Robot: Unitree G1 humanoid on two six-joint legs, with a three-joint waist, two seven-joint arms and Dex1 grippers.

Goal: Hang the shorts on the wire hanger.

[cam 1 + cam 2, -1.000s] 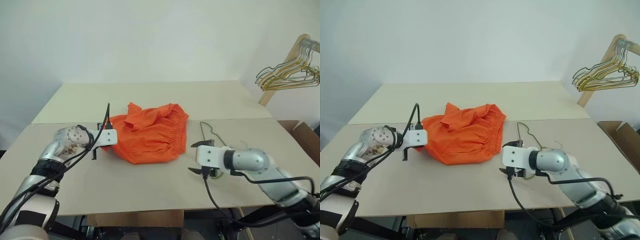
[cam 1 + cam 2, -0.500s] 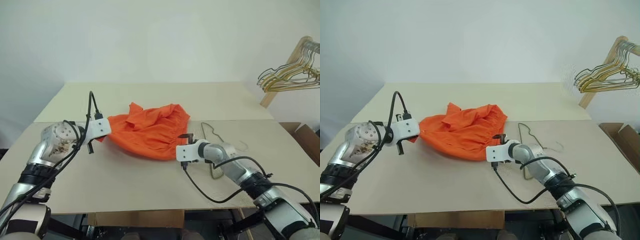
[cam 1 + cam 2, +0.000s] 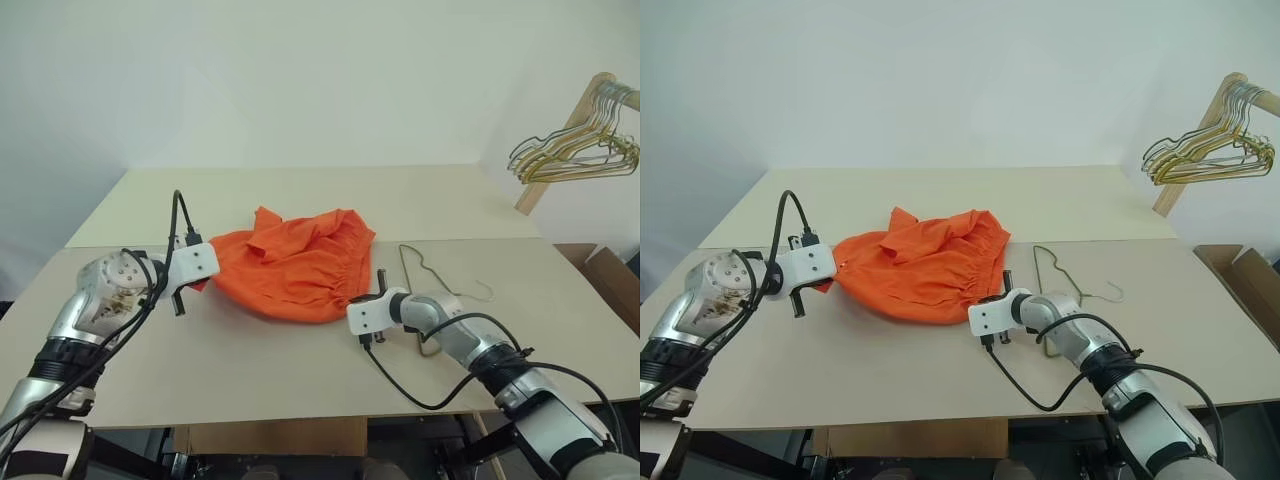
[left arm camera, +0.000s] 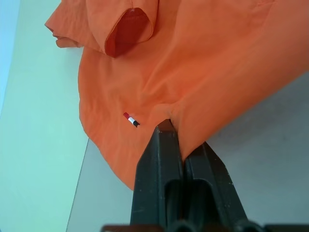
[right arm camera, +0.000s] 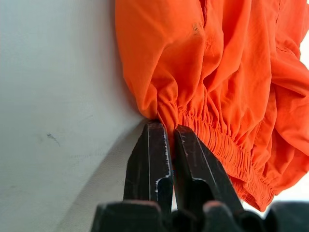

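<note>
The bright orange shorts [image 3: 290,268] lie bunched in the middle of the table, gathered waistband toward the right. My left gripper [image 3: 208,278] is shut on the shorts' left edge, and the left wrist view shows cloth pinched between its closed fingers [image 4: 161,145]. My right gripper [image 3: 354,299] is shut on the near right corner of the waistband; the right wrist view has gathered elastic caught between the pads [image 5: 152,140]. The thin dark wire hanger [image 3: 419,265] lies flat on the table just right of the shorts, behind my right forearm, which hides part of it.
A wooden rail [image 3: 560,150] at the far right carries a bunch of gold and silver wire hangers [image 3: 580,152]. A cardboard box [image 3: 612,282] stands off the table's right edge. The table [image 3: 250,370] has bare board in front of the shorts.
My right gripper moved from beside the hanger left to the shorts' waistband and shut on it. The left gripper kept its grip, and the shorts' left edge now looks drawn out toward it.
</note>
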